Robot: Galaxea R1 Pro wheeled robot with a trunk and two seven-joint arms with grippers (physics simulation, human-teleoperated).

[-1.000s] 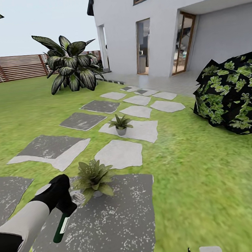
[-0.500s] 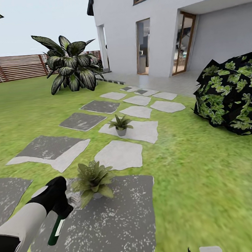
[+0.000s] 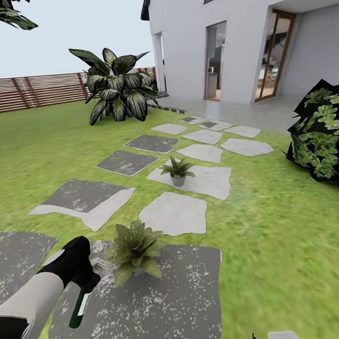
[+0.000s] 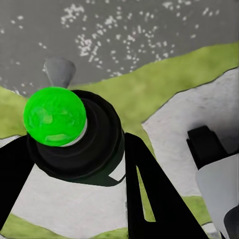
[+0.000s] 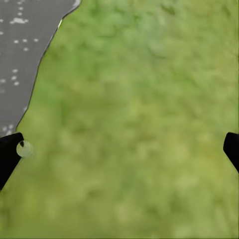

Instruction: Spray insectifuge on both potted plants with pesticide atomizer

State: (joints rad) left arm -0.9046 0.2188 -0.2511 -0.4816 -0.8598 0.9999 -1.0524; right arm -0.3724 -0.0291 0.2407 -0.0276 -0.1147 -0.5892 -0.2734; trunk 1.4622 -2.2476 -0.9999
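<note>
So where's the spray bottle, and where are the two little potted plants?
Spray bottle (image 3: pixel 79 312), head view, on its dark-green body.
Near potted plant (image 3: pixel 135 248), head view, on its leaves.
Far potted plant (image 3: pixel 178 179), head view, on its grey pot.

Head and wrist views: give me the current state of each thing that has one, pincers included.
pesticide atomizer: held in the left pincer, base pointing down
left pincer: shut on the atomizer
right pincer: open, over grass
near potted plant: upright on the dark speckled stone
far potted plant: upright on a pale stone
</note>
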